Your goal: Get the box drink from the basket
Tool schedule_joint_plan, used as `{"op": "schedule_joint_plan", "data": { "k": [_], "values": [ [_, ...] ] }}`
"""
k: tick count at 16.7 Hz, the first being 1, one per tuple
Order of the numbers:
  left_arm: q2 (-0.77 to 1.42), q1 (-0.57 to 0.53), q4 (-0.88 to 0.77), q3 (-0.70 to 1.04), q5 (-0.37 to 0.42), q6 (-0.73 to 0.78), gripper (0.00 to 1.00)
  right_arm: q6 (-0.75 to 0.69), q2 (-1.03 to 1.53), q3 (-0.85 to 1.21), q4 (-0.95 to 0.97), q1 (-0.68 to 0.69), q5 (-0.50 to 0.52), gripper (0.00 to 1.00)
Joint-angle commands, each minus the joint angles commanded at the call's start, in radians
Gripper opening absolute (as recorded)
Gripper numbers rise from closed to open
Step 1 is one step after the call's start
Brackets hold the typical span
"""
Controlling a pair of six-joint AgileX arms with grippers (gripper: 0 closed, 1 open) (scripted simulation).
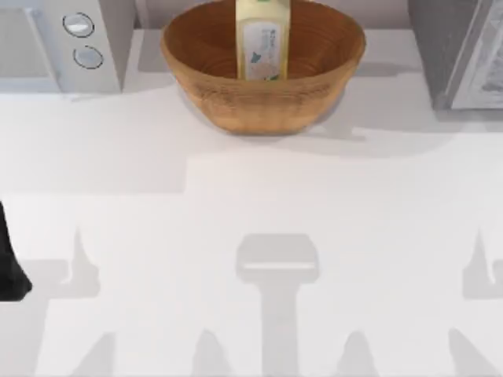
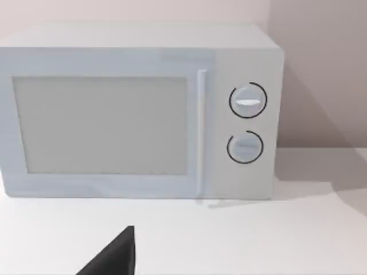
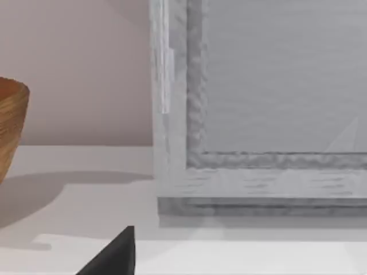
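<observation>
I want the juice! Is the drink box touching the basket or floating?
Touching. In the top view the box drink stands upright inside the basket, its bottom edge resting on the ribbed inner wall with no gap.

One basket point(image 1: 263, 78) holds one box drink point(image 1: 262, 39). One microwave point(image 1: 59, 43) with two knobs sits upper left. One grey cabinet point(image 1: 460, 47) stands upper right.

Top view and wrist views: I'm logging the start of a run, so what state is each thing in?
box drink: upright inside the basket, label facing the camera.
basket: upright on the table, at the far middle.
microwave: door closed, far left of the table.
grey appliance: standing at the far right, beside the basket.
</observation>
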Motion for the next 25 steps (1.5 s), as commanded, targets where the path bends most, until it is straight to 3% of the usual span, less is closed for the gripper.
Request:
{"op": "schedule_joint_plan", "data": {
  "k": [5, 10, 25],
  "values": [
    [0.059, -0.016, 0.016, 0.023, -0.015, -0.004, 1.0, 0.0, 0.0, 0.0, 0.0, 0.0, 0.0, 1.0],
    [0.33, -0.092, 0.127, 0.167, -0.084, -0.005, 1.0, 0.0, 0.0, 0.0, 0.0, 0.0, 0.0, 1.0],
    [1.734, -0.526, 0.751, 1.0, -0.492, -0.002, 1.0, 0.0, 0.0, 0.0, 0.0, 0.0, 0.0, 1.0]
  ]
}}
